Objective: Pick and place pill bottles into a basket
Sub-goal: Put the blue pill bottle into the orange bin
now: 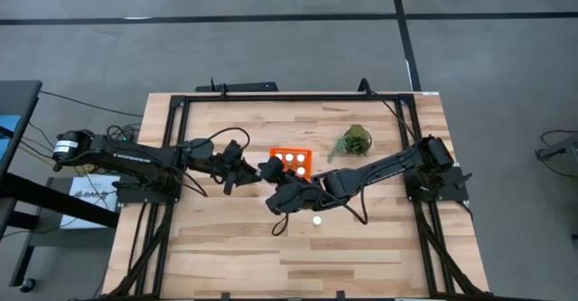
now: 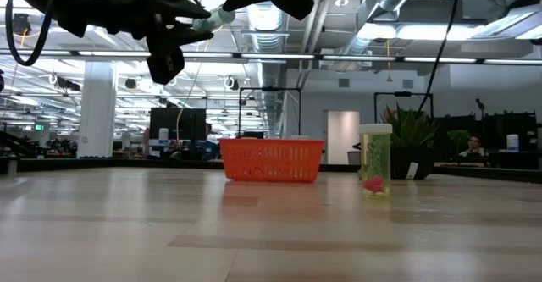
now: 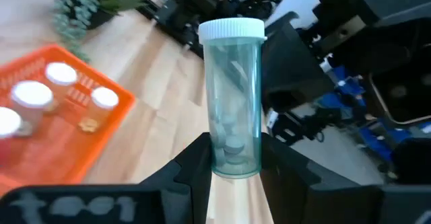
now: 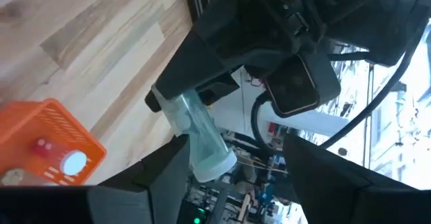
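My left gripper (image 1: 237,170) is shut on a clear pale-green pill bottle (image 3: 232,103) with a white cap (image 3: 231,29), high above the table; the bottle also shows in the low view (image 2: 218,16). My right gripper (image 1: 269,171) faces it, open. In the right wrist view the cap end (image 4: 214,165) lies between its spread fingers, near one of them; I see no touch. The orange basket (image 1: 291,163) stands on the table behind them and holds four white-capped bottles (image 3: 32,95). Another bottle (image 2: 375,160) stands upright on its base on the table (image 1: 317,219). My left gripper pinches the bottle's body near its base (image 3: 233,162) between its two fingers. The fingers come about level from the table's left. The bottle runs on along the fingers, cap end away toward my right gripper, and is lifted clear of the table.
A small green plant (image 1: 354,142) stands to the right of the basket, toward the far edge. A black frame (image 1: 271,96) runs around the wooden table top. Bare wood (image 1: 271,256) lies along the near side.
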{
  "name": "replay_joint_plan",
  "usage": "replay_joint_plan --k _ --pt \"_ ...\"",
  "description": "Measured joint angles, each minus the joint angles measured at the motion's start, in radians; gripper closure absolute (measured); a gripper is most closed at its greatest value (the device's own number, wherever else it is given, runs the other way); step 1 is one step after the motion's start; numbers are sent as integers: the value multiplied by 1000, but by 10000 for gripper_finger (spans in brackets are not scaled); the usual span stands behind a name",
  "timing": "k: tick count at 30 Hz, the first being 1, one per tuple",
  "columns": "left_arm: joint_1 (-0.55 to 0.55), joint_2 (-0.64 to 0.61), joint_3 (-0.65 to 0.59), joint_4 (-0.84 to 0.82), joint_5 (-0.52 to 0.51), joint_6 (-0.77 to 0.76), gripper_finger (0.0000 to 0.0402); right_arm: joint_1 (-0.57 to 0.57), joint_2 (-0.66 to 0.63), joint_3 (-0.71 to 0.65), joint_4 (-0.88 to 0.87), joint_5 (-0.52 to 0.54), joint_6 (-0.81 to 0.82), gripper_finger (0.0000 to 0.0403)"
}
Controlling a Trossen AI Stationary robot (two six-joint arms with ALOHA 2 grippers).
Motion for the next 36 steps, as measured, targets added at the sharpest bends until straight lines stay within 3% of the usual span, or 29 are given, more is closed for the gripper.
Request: replay_joint_plan --k 5,15,23,27,36 --pt "0 0 0 -5 -32 51 304 -4 0 0 -39 0 95 170" --pt "0 0 -1 -52 -132 193 304 -38 -86 1 -194 -83 588 170" --pt "-10 0 -1 -26 -195 347 304 -121 -149 0 -224 -422 960 170" --pt "-36 0 -1 -12 -253 417 304 -164 -149 -1 -227 -527 1031 170" --pt "-87 0 -1 64 -419 576 304 -205 -149 -1 -166 -592 1095 170"
